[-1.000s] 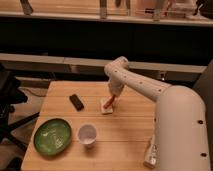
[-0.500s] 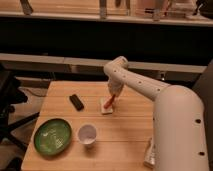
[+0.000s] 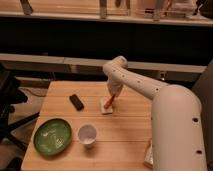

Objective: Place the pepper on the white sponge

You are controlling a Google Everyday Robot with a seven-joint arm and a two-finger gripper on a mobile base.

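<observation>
Wooden desk, hand low over centre, closed around red pepper, pepper tip touching white sponge, black object at sponge's 9 o'clock, white cup and green bowl toward 7 o'clock

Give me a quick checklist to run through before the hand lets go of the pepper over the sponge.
1. Pepper over the white sponge: ok, its lower end meets the sponge.
2. Hand above the sponge, at the pepper's upper end: ok.
3. Pepper lying flat: not ok, it is tilted.
4. Grip on the pepper: cannot tell.
5. Black object apart from the sponge: ok, off to its left.
6. Cup and green bowl out of the way: ok, near the table's front edge.
</observation>
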